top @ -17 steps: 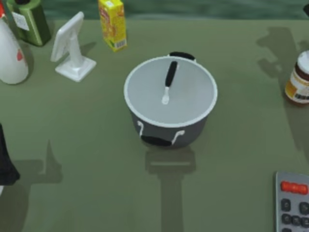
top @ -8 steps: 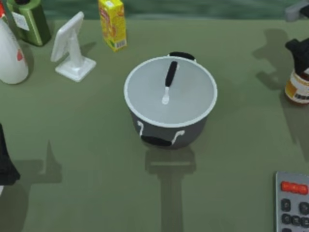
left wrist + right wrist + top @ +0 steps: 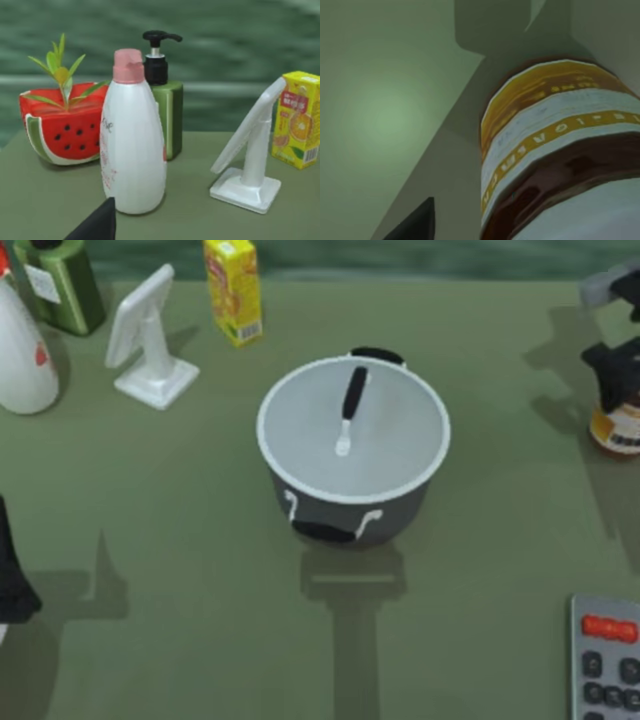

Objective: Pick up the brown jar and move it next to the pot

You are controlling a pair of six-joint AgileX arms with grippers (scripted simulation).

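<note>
At the right edge of the top view, the right hand (image 3: 622, 370) has dropped over the brown jar (image 3: 614, 426), hiding its lid; its grip cannot be judged. The jar stands on the table (image 3: 180, 540), well apart from the pot (image 3: 352, 450). The lift looks imminent.

Right gripper (image 3: 618, 375) reaches in at the table's right edge; left arm (image 3: 12, 580) parked at left.
</note>
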